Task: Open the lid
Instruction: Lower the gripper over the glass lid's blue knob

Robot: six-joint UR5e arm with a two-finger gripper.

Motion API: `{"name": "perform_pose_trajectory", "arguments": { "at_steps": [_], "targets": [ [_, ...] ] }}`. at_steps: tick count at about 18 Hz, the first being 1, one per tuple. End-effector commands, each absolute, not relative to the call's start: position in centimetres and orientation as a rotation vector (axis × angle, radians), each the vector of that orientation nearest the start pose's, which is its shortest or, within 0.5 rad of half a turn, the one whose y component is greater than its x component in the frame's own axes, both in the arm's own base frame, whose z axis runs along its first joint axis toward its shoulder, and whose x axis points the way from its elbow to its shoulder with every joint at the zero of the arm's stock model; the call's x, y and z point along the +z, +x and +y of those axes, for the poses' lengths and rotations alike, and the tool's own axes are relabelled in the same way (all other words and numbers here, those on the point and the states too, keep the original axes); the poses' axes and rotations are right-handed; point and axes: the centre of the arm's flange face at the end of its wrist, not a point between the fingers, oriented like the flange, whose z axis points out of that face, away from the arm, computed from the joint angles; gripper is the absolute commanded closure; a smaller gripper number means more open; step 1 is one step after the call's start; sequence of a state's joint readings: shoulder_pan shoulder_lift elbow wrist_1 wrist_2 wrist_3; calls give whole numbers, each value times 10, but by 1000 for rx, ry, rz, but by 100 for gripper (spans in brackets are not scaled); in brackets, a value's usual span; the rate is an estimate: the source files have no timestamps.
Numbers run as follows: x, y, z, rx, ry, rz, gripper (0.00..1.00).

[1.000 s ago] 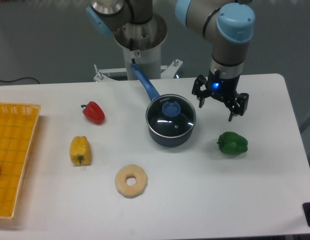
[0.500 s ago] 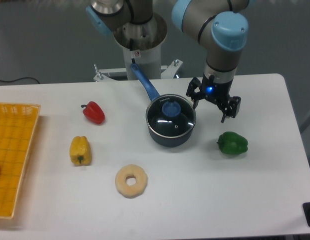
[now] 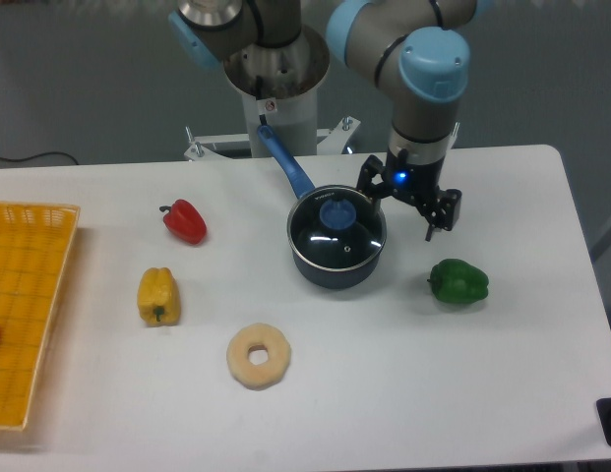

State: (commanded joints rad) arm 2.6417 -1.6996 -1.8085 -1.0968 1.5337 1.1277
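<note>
1. Gripper (image 3: 401, 209): fingers spread, nothing between them, hanging just right of the saucepan (image 3: 336, 258) and above table level. Left finger tip sits near the pan's right rim; contact w/ rim is unlikely, but the view is too coarse to rule it out.

2. Target: the glass lid (image 3: 337, 234) is seated flat on the saucepan, metal rim all round, blue knob (image 3: 336, 212) at centre-rear. Pan stands mid-table (image 3: 541, 344), blue handle (image 3: 283, 164) pointing back toward the arm base.

3. Step in hand: approach to knob. Recommended procedure:
   - Translate gripper left until the knob lies centred between the fingers.
   - Keep jaws wide during descent; clear the glass.
   - Close on the knob only, not on the rim.
   - Lift straight up; a tilted pull may drag the pan.

4. Nearby items: green bell pepper (image 3: 458, 281) sits right-front of the pan, below the gripper's current spot; keep clear when setting the lid down.

5. Change vs. earlier frames: gripper has shifted left toward the pan, approx. from over the pepper side to the pan's edge. Lid, pan, pepper unmoved.
</note>
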Motion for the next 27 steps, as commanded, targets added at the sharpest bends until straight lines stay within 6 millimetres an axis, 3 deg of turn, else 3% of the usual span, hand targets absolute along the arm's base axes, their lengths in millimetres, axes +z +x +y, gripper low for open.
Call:
{"name": "perform_pose_trajectory", "arguments": {
  "at_steps": [6, 13, 22, 27],
  "targets": [
    [326, -378, 387, 122, -3169, 75, 0],
    [306, -357, 376, 55, -3195, 73, 0],
    [311, -359, 375, 45, -3182, 71, 0],
    [315, -340, 378, 37, -3164, 85, 0]
  ]
}}
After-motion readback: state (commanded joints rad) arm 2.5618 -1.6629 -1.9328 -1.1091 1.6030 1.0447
